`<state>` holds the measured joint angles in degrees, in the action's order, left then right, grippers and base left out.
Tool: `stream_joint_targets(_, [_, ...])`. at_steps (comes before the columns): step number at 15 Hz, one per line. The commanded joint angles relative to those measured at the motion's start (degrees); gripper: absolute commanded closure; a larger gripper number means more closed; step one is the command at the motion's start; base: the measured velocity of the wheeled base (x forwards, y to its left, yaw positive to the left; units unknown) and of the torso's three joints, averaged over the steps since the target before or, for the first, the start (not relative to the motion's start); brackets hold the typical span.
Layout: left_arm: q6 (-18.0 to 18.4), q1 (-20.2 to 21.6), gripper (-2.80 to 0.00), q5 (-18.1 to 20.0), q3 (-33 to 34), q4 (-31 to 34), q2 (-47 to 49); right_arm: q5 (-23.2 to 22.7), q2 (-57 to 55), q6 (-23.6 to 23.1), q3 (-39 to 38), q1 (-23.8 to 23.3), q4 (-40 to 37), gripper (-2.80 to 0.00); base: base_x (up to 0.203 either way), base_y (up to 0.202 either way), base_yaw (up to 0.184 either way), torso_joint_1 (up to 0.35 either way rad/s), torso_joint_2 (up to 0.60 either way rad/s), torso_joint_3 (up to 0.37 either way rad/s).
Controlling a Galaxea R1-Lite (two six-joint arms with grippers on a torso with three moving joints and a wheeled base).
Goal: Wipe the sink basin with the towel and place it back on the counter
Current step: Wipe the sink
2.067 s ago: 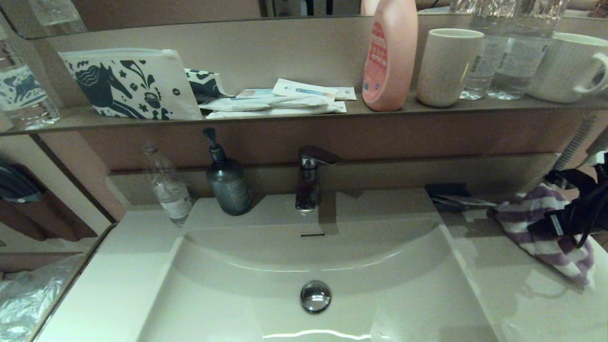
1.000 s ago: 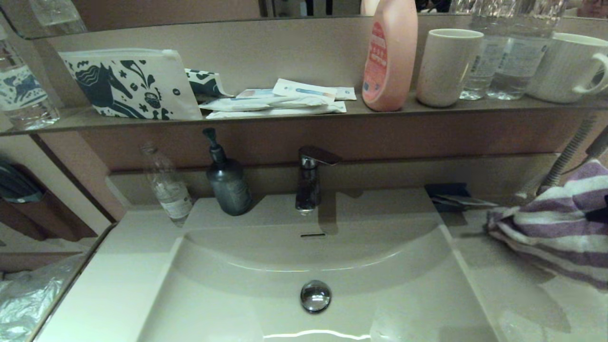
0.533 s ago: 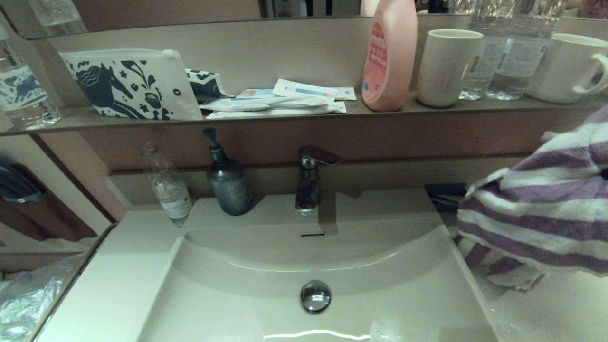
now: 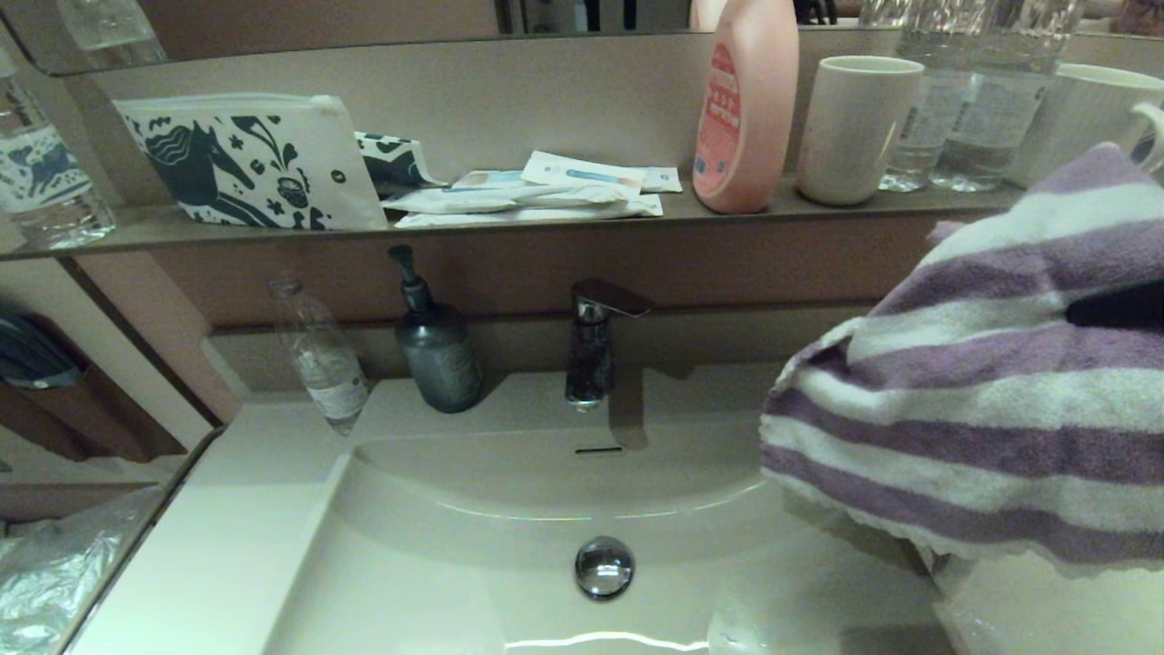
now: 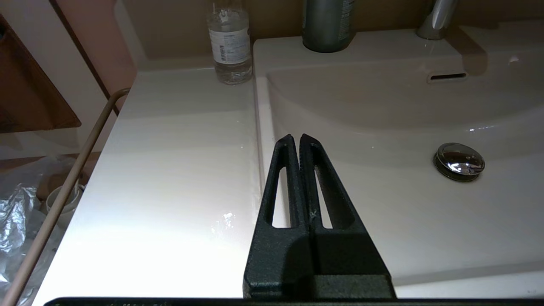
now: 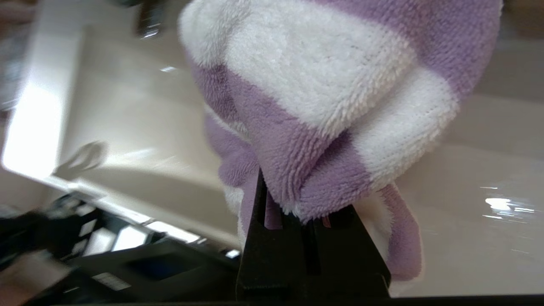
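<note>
The purple and white striped towel hangs in the air over the right rim of the sink basin, covering much of the right counter. My right gripper is shut on the towel, whose folds drape over the fingertips and hide them. In the head view that gripper is almost wholly behind the cloth. The chrome drain plug and the overflow slot lie bare. Held low at the basin's left rim, my left gripper is shut and empty; the head view does not show it.
A chrome faucet, a dark soap dispenser and a small clear bottle stand behind the basin. The shelf above holds a horse-print pouch, a pink bottle and cups. A rail runs along the left counter edge.
The towel has been lifted off the right counter and carried left and upward, from beside the basin to over its right rim. The left arm has not visibly moved.
</note>
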<state>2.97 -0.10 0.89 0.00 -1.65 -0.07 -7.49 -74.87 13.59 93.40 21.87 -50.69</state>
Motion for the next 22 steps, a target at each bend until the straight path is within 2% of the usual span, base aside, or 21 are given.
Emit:
stream_joint_targets(1, [0.02,0.01,0.00,-0.01,0.00,-0.02,0.07,0.01,-2.76,3.10,0.45,5.63,-0.16,0.00,0.000,0.000,0.000,0.000,0.00,0.000])
stream_joint_targets(4, [0.02,0.01,0.00,-0.01,0.00,-0.02,0.07,1.50,-8.05,6.62,1.06,13.82,1.76,0.00,0.000,0.000,0.000,0.000,0.00,0.000])
stream_joint_targets(8, [0.02,0.01,0.00,-0.01,0.00,-0.02,0.07,3.49,-16.42,9.73,1.31,21.36,7.85,0.00,0.000,0.000,0.000,0.000,0.00,0.000])
stream_joint_targets(10, [0.02,0.01,0.00,-0.01,0.00,-0.02,0.07,4.45,-18.42,12.05,0.89,24.12,8.10,0.00,0.000,0.000,0.000,0.000,0.00,0.000])
stream_joint_targets(12, [0.02,0.01,0.00,-0.01,0.00,-0.02,0.07,6.43,-19.37,13.18,-0.85,25.15,6.05,0.00,0.000,0.000,0.000,0.000,0.00,0.000])
stream_joint_targets(14, [0.02,0.01,0.00,-0.01,0.00,-0.02,0.07,12.53,-20.58,13.15,-3.64,25.23,3.26,0.00,0.000,0.000,0.000,0.000,0.00,0.000])
stream_joint_targets(17, [0.02,0.01,0.00,-0.01,0.00,-0.02,0.07,19.34,-21.87,13.15,-8.79,25.24,1.23,0.00,0.000,0.000,0.000,0.000,0.00,0.000])
stream_joint_targets(20, [0.02,0.01,0.00,-0.01,0.00,-0.02,0.07,20.52,-24.02,13.73,-14.67,25.24,1.51,0.00,0.000,0.000,0.000,0.000,0.00,0.000])
stream_joint_targets(22, [0.02,0.01,0.00,-0.01,0.00,-0.02,0.07,20.67,-26.70,16.09,-18.25,25.19,2.89,0.00,0.000,0.000,0.000,0.000,0.00,0.000])
